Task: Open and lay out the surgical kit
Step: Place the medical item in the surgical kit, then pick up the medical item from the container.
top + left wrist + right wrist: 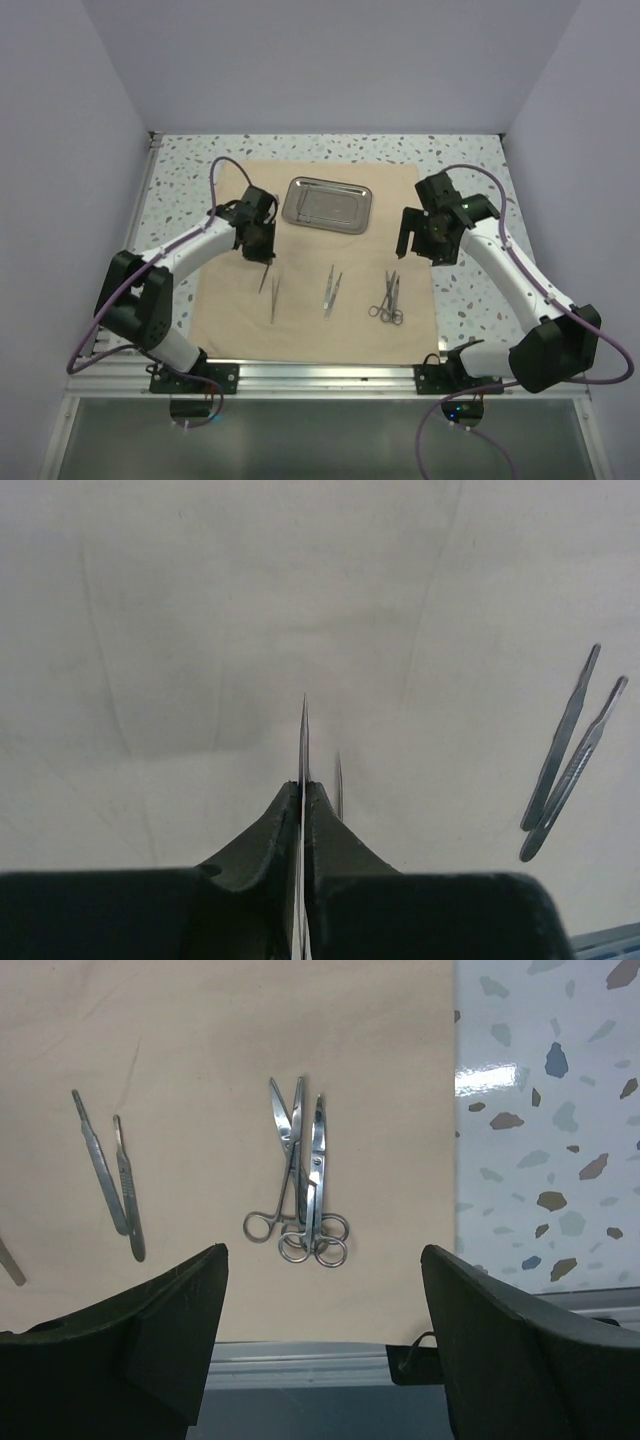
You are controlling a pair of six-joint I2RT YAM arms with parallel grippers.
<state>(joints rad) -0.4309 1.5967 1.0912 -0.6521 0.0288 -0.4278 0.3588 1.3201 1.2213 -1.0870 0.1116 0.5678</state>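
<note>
Layout step. Your left gripper (302, 798) pinches tweezers (304, 735) above the spread cloth wrap (230, 322), toward the counter's (175, 200) left edge; right gripper (322, 1260) gapes empty over the scissors (298, 1185). Next, probably: lower, release flat.

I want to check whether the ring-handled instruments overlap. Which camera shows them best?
The right wrist view: the ring-handled instruments lie large and sharp, rings overlapping, on the cloth. The top external view shows them only small; the left wrist view misses them.
</note>
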